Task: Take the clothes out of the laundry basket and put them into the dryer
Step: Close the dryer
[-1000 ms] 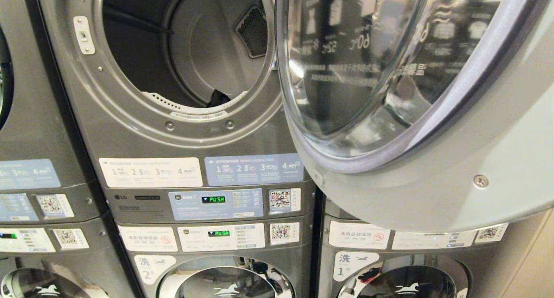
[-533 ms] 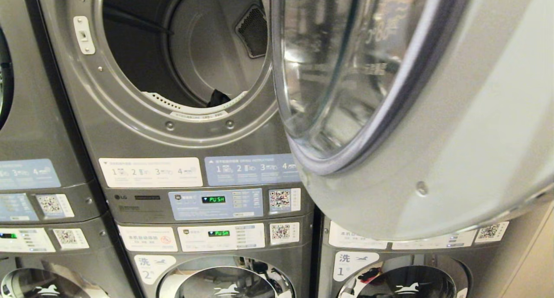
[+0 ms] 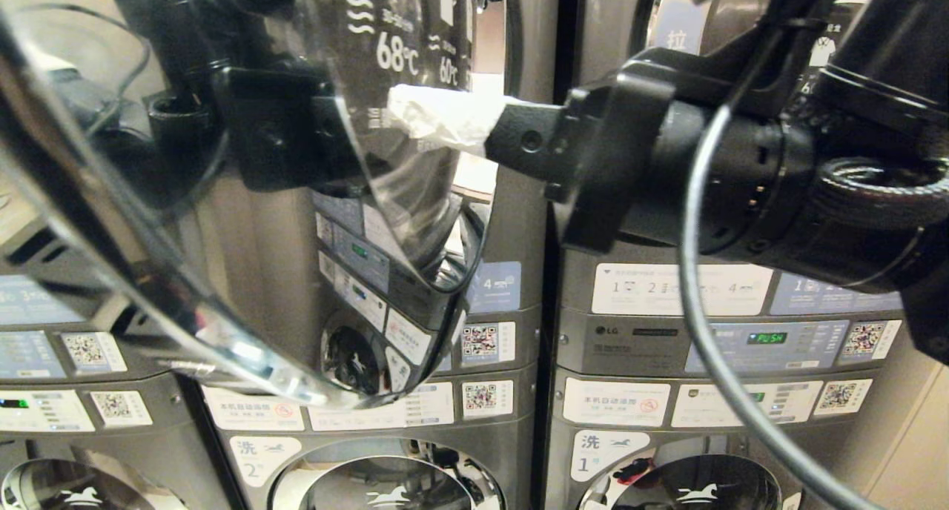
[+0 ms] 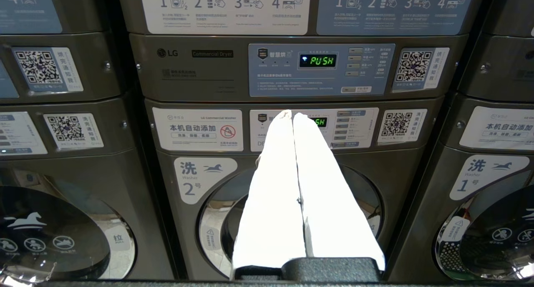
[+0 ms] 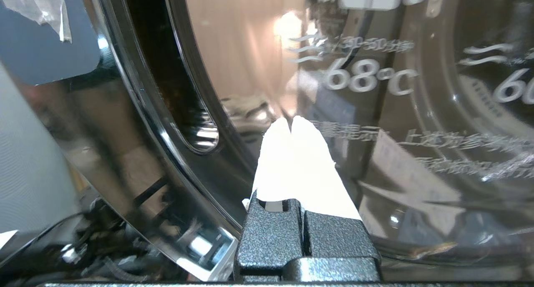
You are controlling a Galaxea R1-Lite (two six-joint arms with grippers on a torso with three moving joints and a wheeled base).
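Against the glass of the dryer door (image 3: 222,221) the right gripper (image 5: 291,126) is being pressed, its white fingertips (image 3: 437,117) shut together with nothing held between them, beside the printed 68°C mark (image 5: 369,79); the right arm (image 3: 741,176) is being stretched across in front of the door; the left gripper (image 4: 292,118) is being kept pinched shut and empty below the door, facing the control panels (image 4: 317,70); no clothes or basket can be seen.
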